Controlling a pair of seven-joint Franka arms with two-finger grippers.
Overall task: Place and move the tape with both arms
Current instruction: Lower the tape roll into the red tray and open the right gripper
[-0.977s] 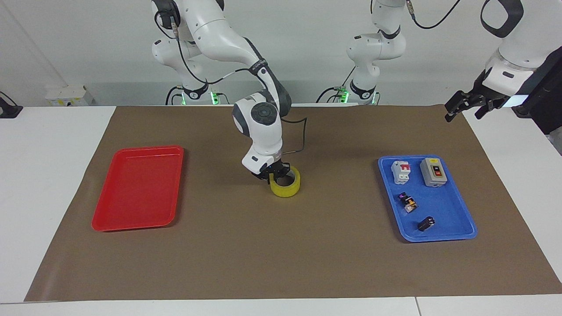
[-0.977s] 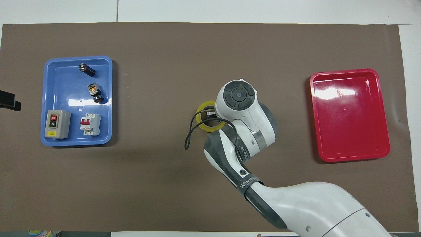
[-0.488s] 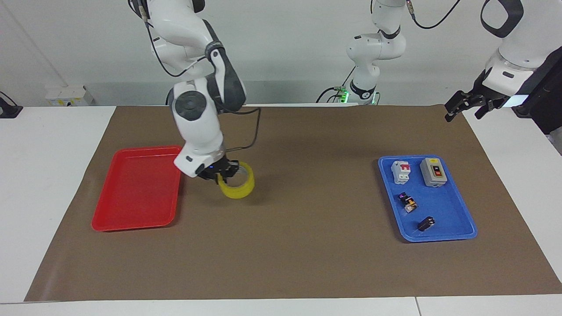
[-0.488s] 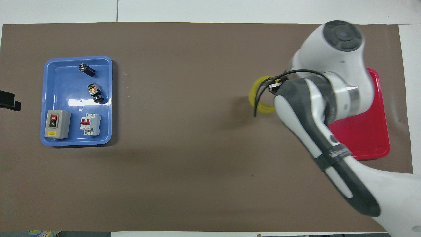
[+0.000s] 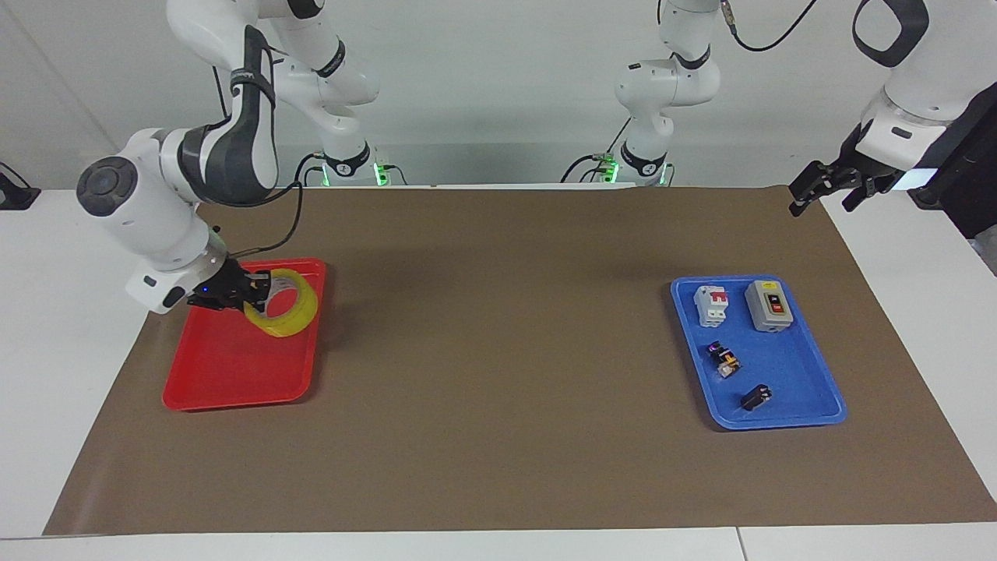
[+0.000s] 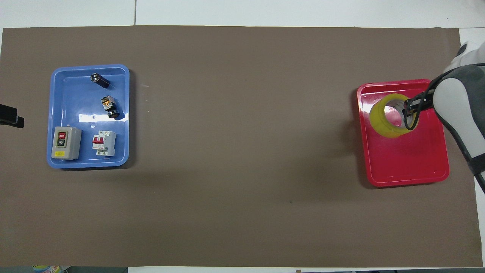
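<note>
The yellow tape roll (image 5: 294, 318) hangs tilted in my right gripper (image 5: 258, 293), which is shut on its rim, one finger inside the ring. It is held just over the red tray (image 5: 226, 366), above the tray's end farther from the robots. In the overhead view the tape (image 6: 380, 123) and the right gripper (image 6: 408, 108) are over the red tray (image 6: 409, 163). My left gripper (image 5: 822, 195) waits open and empty, raised by the middle of the mat's edge at the left arm's end; its tip shows in the overhead view (image 6: 9, 115).
A blue tray (image 5: 779, 389) at the left arm's end holds a grey switch box (image 5: 769, 305), a white and red breaker (image 5: 711, 304) and two small dark parts. A brown mat (image 5: 498, 389) covers the table.
My right gripper has carried the tape from the middle of the mat toward the right arm's end, and it is now over the red tray. The left arm has not moved.
</note>
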